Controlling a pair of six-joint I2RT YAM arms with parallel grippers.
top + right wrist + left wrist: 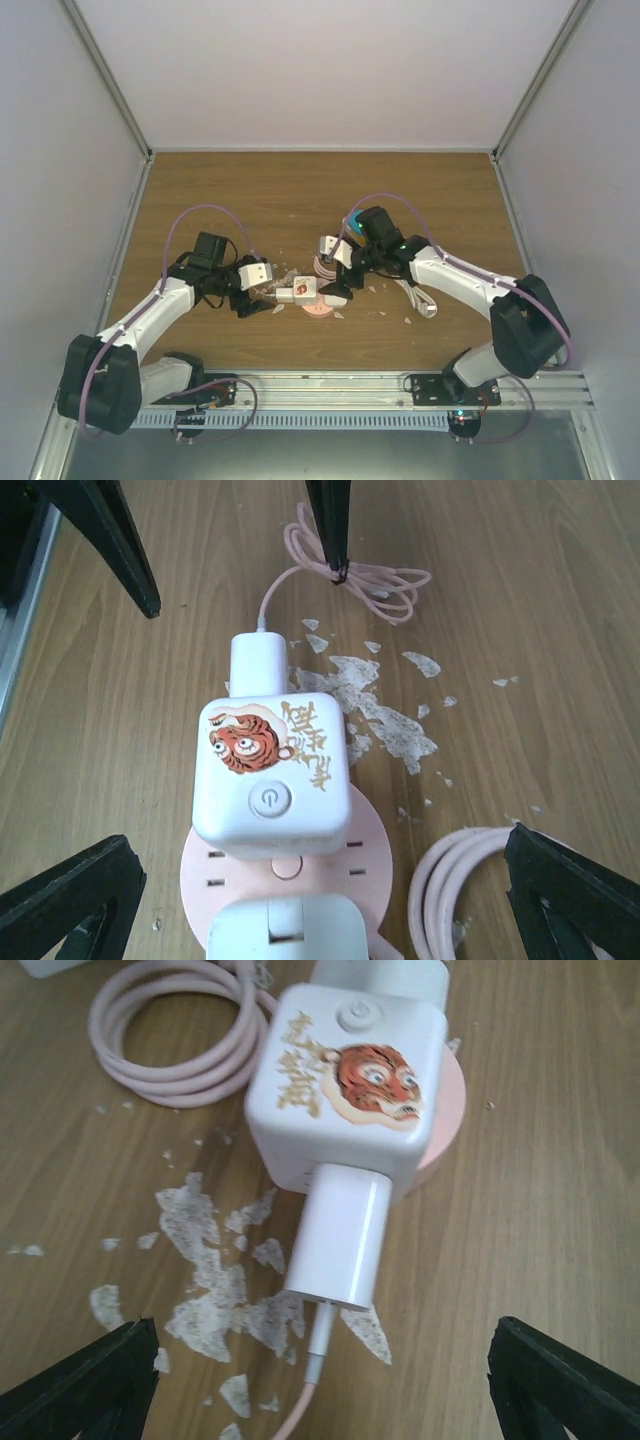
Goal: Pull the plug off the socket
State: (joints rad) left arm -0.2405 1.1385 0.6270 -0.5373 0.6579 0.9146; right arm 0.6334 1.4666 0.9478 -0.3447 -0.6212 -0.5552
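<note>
At the middle of the wooden table [560,1210] sits a white cube socket [345,1080] with a tiger picture, gold lettering and a round power button on its top face. It rests on a round pink base [447,1125]. The white plug [338,1240] is seated in the side of the cube that faces the left arm, lying flat along the table, and a thin pink cable [300,1410] leaves its rear end. The left claw [325,1385] is open: its two black fingertips [95,1380] stand wide apart on either side of that cable, just behind the plug and touching neither. A second white plug [290,925] sits against the opposite side of the socket, facing the right arm. The right claw [320,900] is also open, its dark fingertips [75,895] spread wide to either side of this second plug and the pink base, without contact. A coiled pink cord [170,1040] lies just beside the socket, and white flecks [200,1250] are scattered over the wood around the plug.
</note>
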